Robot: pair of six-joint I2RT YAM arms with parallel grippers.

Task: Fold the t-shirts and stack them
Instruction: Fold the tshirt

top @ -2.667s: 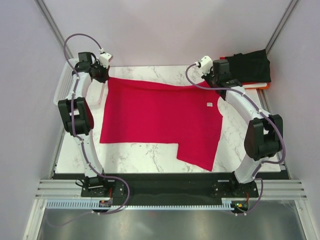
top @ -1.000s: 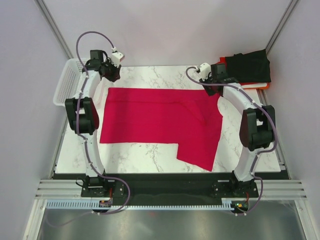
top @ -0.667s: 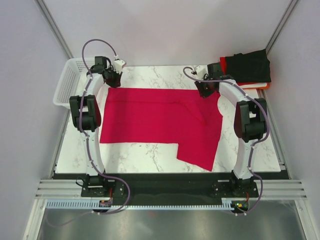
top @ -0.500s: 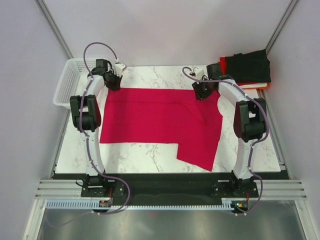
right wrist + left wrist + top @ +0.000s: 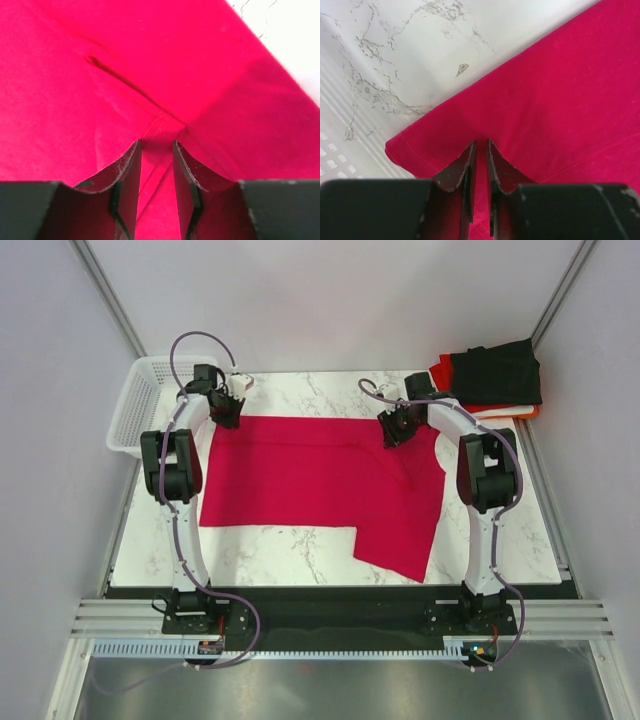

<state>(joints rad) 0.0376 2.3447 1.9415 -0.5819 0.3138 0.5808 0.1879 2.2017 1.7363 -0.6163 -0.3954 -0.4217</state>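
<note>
Table [image 5: 300, 555] centre: crimson t-shirt [image 5: 320, 475] lies flat, one flap trailing toward 5 o'clock. At its 11 o'clock corner, left gripper [image 5: 228, 412]: jaws narrow, just above flat cloth, holding nothing. On the far edge at 1 o'clock, right gripper [image 5: 393, 430]: jaws a little apart, cloth puckered between them. Whether that hold is firm, cannot tell. The folded stack [image 5: 495, 375] sits at the table's 2 o'clock.

Step, as I read it: smoothing the cloth, the far edge just laid down. The next fold calls for a secure hold in both grippers, then an even lift toward 6 o'clock.

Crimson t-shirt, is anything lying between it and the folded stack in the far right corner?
Nothing visible does. The right arm reaches over the marble table between the crimson t-shirt and the folded stack.
</note>
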